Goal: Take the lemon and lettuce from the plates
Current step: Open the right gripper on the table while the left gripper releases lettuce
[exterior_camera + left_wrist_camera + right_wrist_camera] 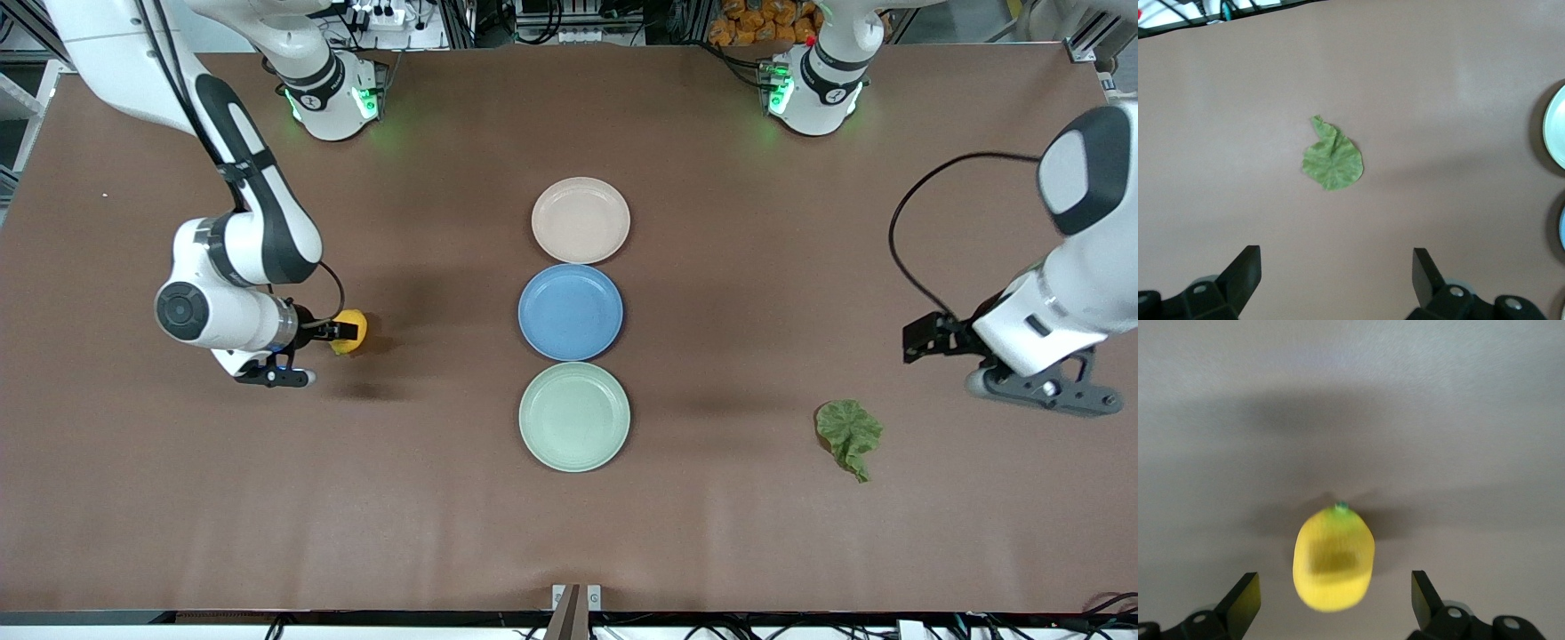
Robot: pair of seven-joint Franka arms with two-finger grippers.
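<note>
The yellow lemon (354,331) lies on the brown table toward the right arm's end, off the plates. My right gripper (324,332) is open just above it; in the right wrist view the lemon (1333,560) sits between the spread fingers (1245,597), untouched by them. The green lettuce leaf (849,433) lies flat on the table toward the left arm's end. My left gripper (1042,394) is open and empty over the table beside the leaf, which shows in the left wrist view (1333,163). The beige-pink plate (581,220) and mint plate (574,416) are empty.
An empty blue plate (570,311) sits between the two other plates in a row across the table's middle. The mint plate's rim (1557,127) shows at the edge of the left wrist view.
</note>
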